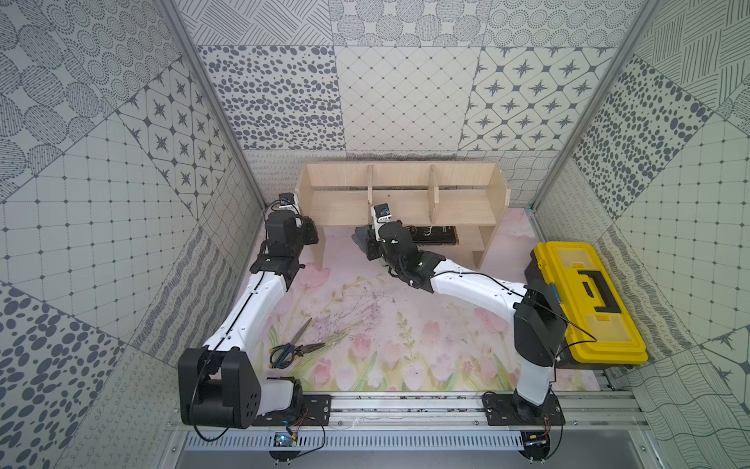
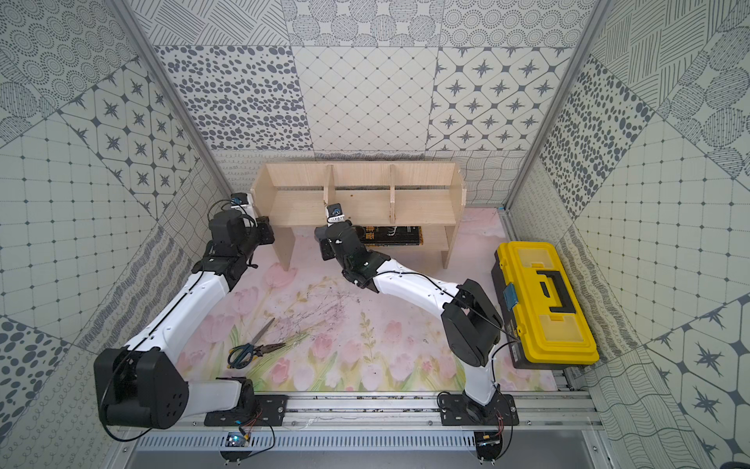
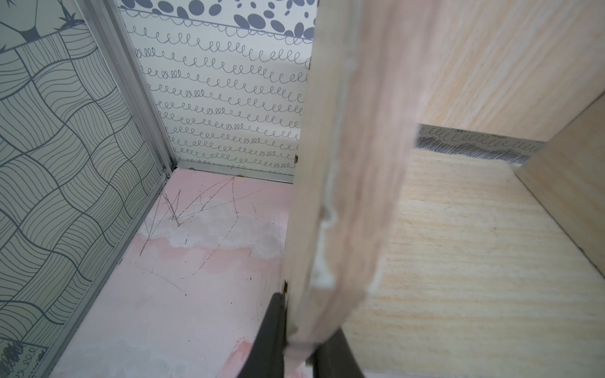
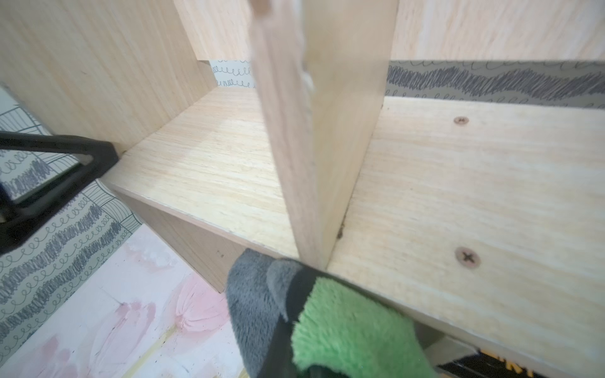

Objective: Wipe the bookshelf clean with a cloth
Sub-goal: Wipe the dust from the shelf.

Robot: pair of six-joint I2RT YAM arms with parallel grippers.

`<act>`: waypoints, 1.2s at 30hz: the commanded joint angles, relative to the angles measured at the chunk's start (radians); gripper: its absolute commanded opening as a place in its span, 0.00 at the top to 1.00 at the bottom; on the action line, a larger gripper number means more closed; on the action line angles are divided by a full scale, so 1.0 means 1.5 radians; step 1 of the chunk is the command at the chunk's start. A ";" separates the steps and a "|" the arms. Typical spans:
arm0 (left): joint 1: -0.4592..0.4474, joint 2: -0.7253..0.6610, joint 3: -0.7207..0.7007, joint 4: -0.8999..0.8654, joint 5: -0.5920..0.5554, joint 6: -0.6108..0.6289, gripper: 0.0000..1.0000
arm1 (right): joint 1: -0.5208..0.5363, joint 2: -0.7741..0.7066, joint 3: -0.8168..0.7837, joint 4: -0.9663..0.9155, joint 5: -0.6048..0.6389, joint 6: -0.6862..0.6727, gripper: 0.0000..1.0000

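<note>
Right claw [image 1: 373, 247] clamped on cloth [image 4: 343, 327] at bookshelf [image 1: 401, 174] front edge beside a divider [image 4: 294, 163], left claw [image 3: 302, 343] pinching its side panel [image 3: 343, 196]: looks barely begun, with top tier [image 1: 345, 207], dividers and lower shelf [image 1: 470, 237] seemingly left to wipe.

We see three walls papered in grey-on-cream patchwork: the back wall [image 1: 406, 101] shows spots, a diamond lattice and star tiles, while the left wall [image 1: 81, 203] and right wall [image 1: 669, 182] show grids, spots and hatching. Aluminium corner posts [image 1: 213, 101] join them. The floor [image 1: 385, 357] is a pink mat painted with tulips and green leaves, with dark scratches [image 1: 365, 308] near its middle. An aluminium rail [image 1: 406, 402] edges the front, and the light is soft and even
</note>
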 commanded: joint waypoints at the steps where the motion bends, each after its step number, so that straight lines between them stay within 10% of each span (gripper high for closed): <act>1: -0.010 0.014 -0.003 -0.002 0.131 -0.127 1.00 | 0.012 -0.035 0.013 0.075 0.015 -0.046 1.00; 13: -0.007 0.029 -0.005 0.001 0.125 -0.107 1.00 | 0.012 0.014 -0.190 0.135 0.027 0.062 1.00; 26: 0.013 0.053 0.007 -0.014 0.123 -0.106 1.00 | -0.015 -0.072 -0.070 0.086 0.012 -0.039 1.00; 36: 0.013 0.054 0.010 -0.022 0.104 -0.110 1.00 | -0.009 -0.057 -0.236 0.120 -0.019 0.032 1.00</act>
